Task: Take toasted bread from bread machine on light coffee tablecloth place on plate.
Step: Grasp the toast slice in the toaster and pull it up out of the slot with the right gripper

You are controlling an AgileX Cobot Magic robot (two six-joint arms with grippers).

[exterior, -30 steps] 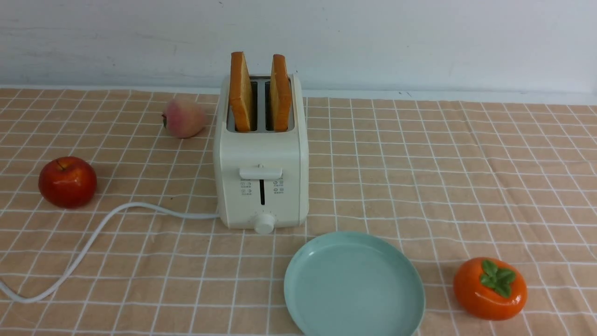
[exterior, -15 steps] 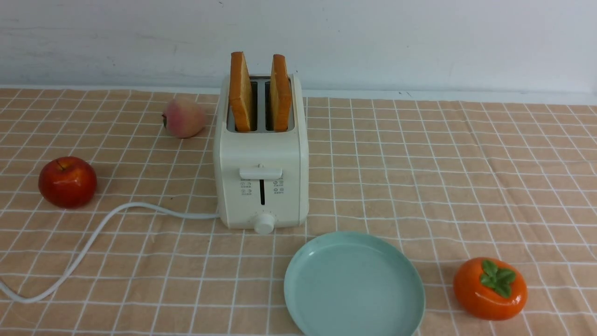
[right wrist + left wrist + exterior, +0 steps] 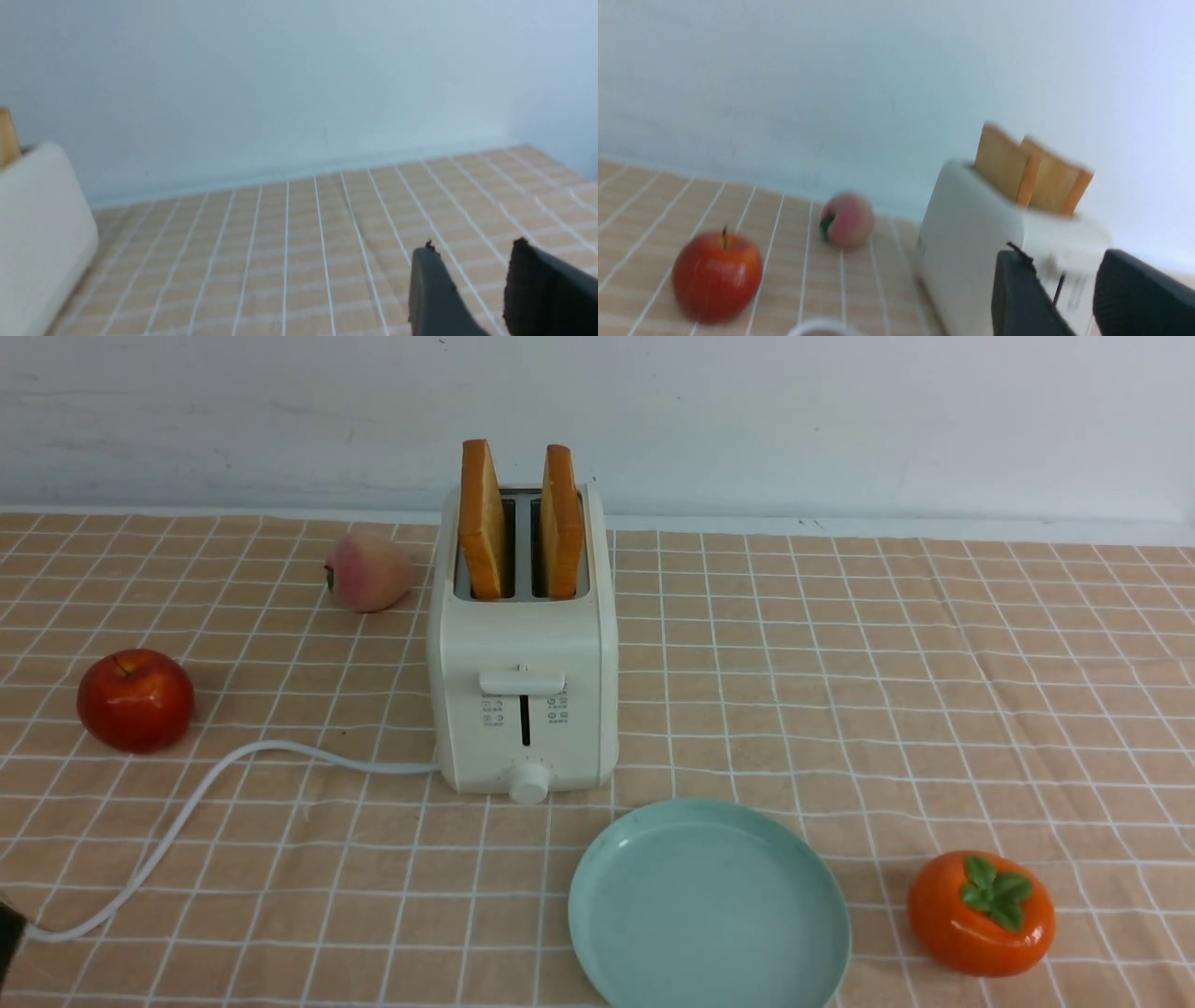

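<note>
Two slices of toasted bread (image 3: 483,518) (image 3: 562,521) stand upright in the slots of the cream-white bread machine (image 3: 523,681) on the light coffee tablecloth (image 3: 840,691). The pale teal plate (image 3: 709,905) lies empty just in front of it, to the right. In the left wrist view the bread (image 3: 1004,163) and the bread machine (image 3: 966,233) show blurred; my left gripper (image 3: 1064,261) is open and empty, well short of them. A dark bit of the left gripper shows at the front view's left edge (image 3: 7,938). My right gripper (image 3: 472,249) is open and empty above bare cloth.
A red apple (image 3: 135,700) and a peach (image 3: 367,572) lie left of the bread machine. An orange persimmon (image 3: 980,913) sits right of the plate. The white cord (image 3: 187,812) runs from the machine to the front left. A pale wall stands behind.
A dark part of the left arm has come into the front view at the lower left edge. Bread, bread machine and plate have not moved.
</note>
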